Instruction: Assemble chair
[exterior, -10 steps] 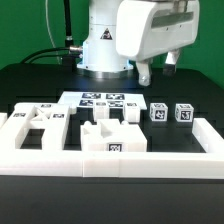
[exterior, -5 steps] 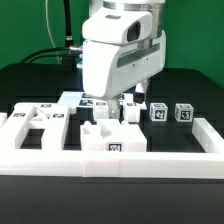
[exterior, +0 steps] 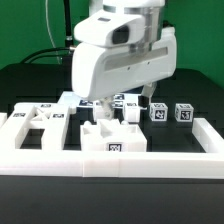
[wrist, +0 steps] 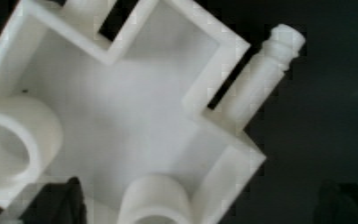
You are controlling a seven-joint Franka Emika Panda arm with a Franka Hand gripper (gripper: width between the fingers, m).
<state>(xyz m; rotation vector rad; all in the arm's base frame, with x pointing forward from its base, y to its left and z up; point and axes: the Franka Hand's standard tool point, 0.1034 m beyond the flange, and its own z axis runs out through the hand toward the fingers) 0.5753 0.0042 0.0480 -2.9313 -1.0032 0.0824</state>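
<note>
Several matte white chair parts lie inside the border wall. A framed slab (exterior: 35,122) lies at the exterior view's left, and a blocky piece (exterior: 110,132) with a tag lies in the middle. Two short tagged posts (exterior: 158,112) (exterior: 183,112) stand at the right. My gripper (exterior: 124,104) hangs low over the middle piece, and its body hides what lies behind. The wrist view shows a white framed slab (wrist: 131,110) with a ridged peg (wrist: 265,70) close below. The dark fingertips (wrist: 48,200) stand wide apart on either side of my open, empty gripper (wrist: 202,205).
The long low white border wall (exterior: 110,166) runs along the front and up both sides. The marker board (exterior: 68,98) lies behind the parts, mostly hidden by the gripper body. Black table surface surrounds the wall.
The gripper has come down from high at the back right to low over the middle chair parts, moving toward the exterior view's left. The parts have not moved.
</note>
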